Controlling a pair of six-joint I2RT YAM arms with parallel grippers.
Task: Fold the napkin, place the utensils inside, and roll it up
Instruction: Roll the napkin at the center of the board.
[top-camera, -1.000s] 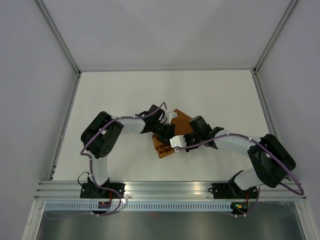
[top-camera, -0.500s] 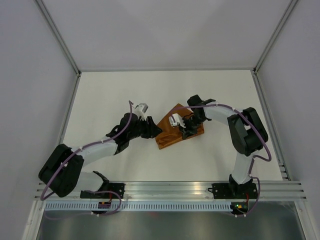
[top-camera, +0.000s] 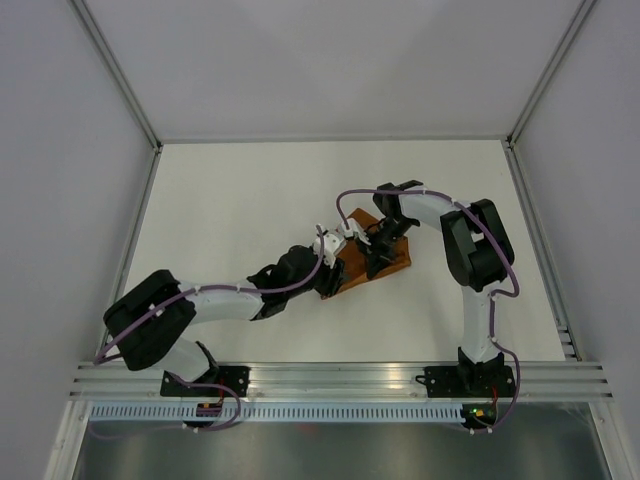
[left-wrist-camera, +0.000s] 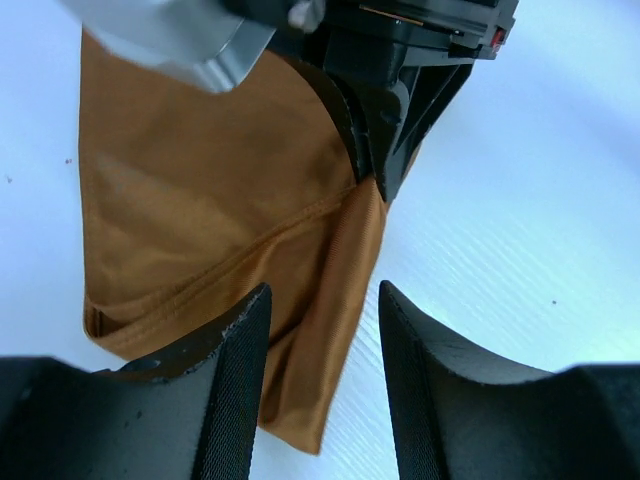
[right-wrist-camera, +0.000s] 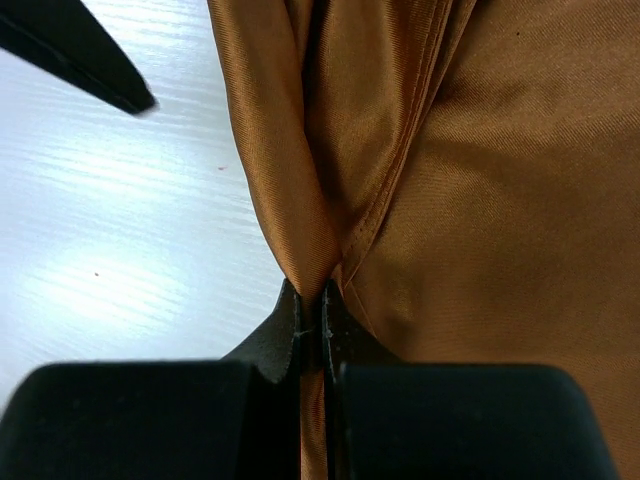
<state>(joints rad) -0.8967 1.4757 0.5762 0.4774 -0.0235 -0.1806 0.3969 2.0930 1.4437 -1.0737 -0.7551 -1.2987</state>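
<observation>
Cloth: thin rust-brown fabric napkin (top-camera: 392, 262) (left-wrist-camera: 200, 220) (right-wrist-camera: 500, 200), bunched, mid-way on white table (top-camera: 230, 190);
Right gripper (top-camera: 375, 245) (right-wrist-camera: 312, 300): jaws closed, pinching its fold;
Left gripper (top-camera: 330, 265) (left-wrist-camera: 322, 300): jaws apart, holding nothing.

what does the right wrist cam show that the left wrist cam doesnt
Only the right wrist view shows the pinch close up: the right gripper shut on a raised fold of the napkin. Only the left wrist view shows both jaws of the left gripper, apart over the napkin's hemmed edge and holding nothing, plus the right gripper's body seen from outside. Both show the rust-brown napkin lying on the white table.
</observation>
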